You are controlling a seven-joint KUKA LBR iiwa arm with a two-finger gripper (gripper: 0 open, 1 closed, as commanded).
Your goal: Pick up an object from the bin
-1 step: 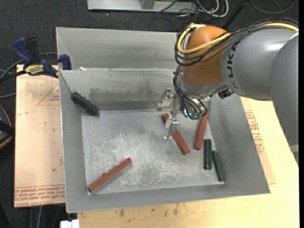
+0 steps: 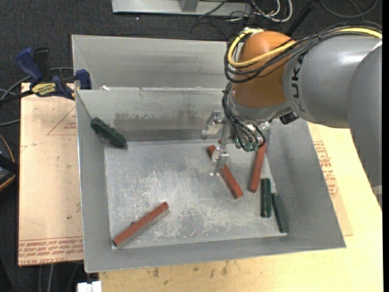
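**A:** How far along is the pick?

**B:** Not far, I judge. Everything I can make out lies loose in the grey metal bin (image 2: 92,181). The grey arm with its orange wrist cover (image 2: 261,66) reaches in from the right. Its hand (image 2: 217,163) is low, right of the bin's middle, and nothing is lifted.

**A:** Which thing is it at?

**B:** The short red rectangular stick (image 2: 232,183), lying slantwise with its upper end just beside the hand's tip. Closing on it and raising it are not yet done.

**A:** Is the hand apart or together?

**B:** I cannot tell, because the wrist cover and cables hide its upper part. Whether it touches the stick is also unclear.

**A:** Anything else doubtful?

**B:** A small red bit (image 2: 211,151) just left of the hand; I can't say what it is. The other things are plain:
- the long red-brown stick (image 2: 141,224) at front left
- the slim red stick (image 2: 258,166) by the right wall
- two dark green sticks (image 2: 265,198) beside it
- a dark green stick (image 2: 109,133) at back left
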